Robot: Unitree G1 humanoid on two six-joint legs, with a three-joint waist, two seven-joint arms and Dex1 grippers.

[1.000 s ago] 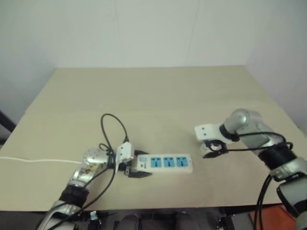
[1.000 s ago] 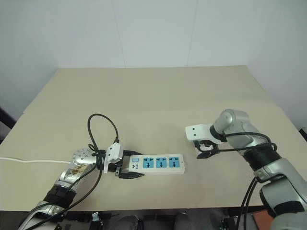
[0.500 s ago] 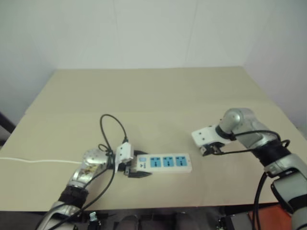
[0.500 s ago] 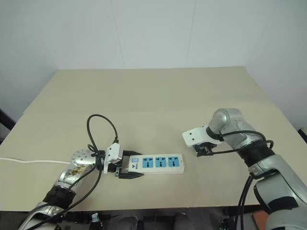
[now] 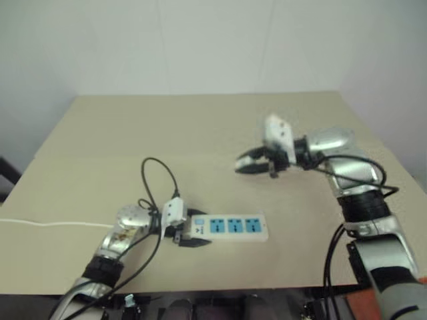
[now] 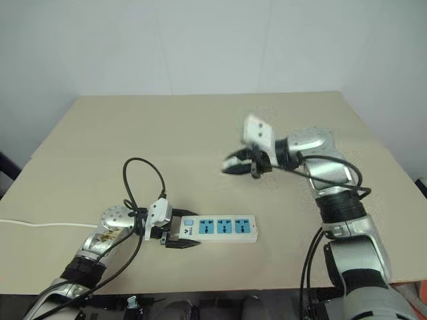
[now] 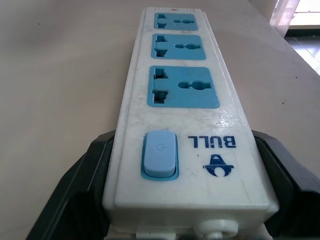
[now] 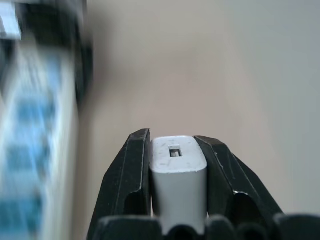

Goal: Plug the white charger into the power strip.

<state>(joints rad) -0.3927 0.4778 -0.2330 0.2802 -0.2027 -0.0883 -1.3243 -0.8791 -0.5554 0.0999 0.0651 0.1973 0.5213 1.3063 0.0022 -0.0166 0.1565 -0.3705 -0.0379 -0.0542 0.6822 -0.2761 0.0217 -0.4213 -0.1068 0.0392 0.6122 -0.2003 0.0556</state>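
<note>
The right gripper (image 6: 235, 165) is up above the tan table (image 6: 200, 127), its two black fingers (image 8: 131, 175) clamped tight on the white charger (image 8: 178, 175), one finger on each side of the little block. It hangs over the middle of the table, well apart from the power strip (image 6: 217, 227), pointing toward the robot's left.

Down near the front edge, the left gripper (image 6: 179, 235) has its fingers pressed against both long sides of the strip at the switch end (the end with the pale blue rocker button (image 7: 160, 155) and the blue logo). The strip lies flat, its three blue socket panels (image 7: 182, 87) facing up and all unoccupied. A thin white cord (image 6: 40, 224) trails off across the table toward the left edge.
</note>
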